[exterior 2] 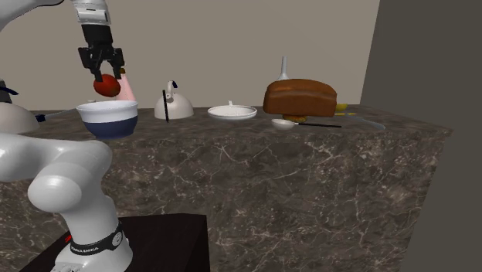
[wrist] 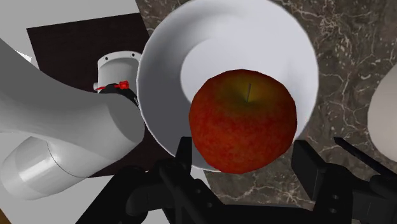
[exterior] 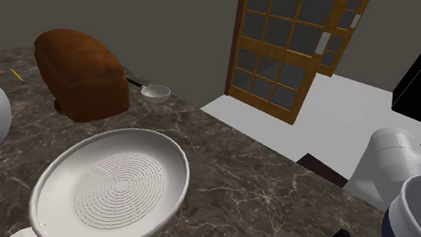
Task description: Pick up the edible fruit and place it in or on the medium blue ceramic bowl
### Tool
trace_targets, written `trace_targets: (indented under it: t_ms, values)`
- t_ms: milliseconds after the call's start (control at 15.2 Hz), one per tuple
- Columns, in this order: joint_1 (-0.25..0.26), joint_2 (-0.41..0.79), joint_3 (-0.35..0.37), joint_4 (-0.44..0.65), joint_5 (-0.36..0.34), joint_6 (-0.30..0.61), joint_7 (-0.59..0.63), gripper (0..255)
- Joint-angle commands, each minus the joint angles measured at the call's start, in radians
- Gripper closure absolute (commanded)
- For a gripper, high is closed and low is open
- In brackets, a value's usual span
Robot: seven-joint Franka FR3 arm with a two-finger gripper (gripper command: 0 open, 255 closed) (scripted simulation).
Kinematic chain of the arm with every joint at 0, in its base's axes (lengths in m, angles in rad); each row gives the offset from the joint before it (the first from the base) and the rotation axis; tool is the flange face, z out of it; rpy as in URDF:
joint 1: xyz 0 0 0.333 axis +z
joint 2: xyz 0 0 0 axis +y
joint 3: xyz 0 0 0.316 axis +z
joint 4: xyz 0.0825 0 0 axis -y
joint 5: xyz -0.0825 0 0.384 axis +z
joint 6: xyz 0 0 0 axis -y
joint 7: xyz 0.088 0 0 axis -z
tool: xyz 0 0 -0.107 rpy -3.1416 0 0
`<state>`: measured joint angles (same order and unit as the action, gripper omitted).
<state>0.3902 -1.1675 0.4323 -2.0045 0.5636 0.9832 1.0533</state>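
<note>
Wrist view: the black gripper (wrist: 245, 158) has its two fingers parted to the width of a red apple (wrist: 243, 121) and pressed against its sides. The fruit is clasped, with its stem facing the camera. Directly behind the apple is the white inside of the bowl (wrist: 280, 44), so the fruit hangs over the bowl's opening and is not yet in it.

In the second exterior view the claw is at the upper left of the frame, holding the apple a little above the bowl's rim. The bowl, white at the top and dark blue below, stands on a dark marbled counter (exterior 2: 270, 170), seemingly near its front edge. Further right along the counter are a white kettle (exterior 2: 174, 104), a white pan (exterior 2: 232, 112) and a brown loaf (exterior 2: 300, 97), all well apart from the bowl.

The likely risks: the apple seems held only by the fingertips, so it may slip early. If it is let go from this height, it could strike the rim, bounce out or nudge the bowl toward the edge.
</note>
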Motion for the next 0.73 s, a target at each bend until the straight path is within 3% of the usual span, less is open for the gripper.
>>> trace_targets:
  t_ms: [0, 330, 660]
  values:
    - [0.004, -0.023, 0.006, -0.038, 0.006, 0.015, -0.005, 255]
    - [0.016, -0.081, 0.021, -0.129, 0.021, 0.049, -0.019, 255]
    - [0.017, -0.083, 0.021, -0.133, 0.022, 0.051, -0.019, 255]
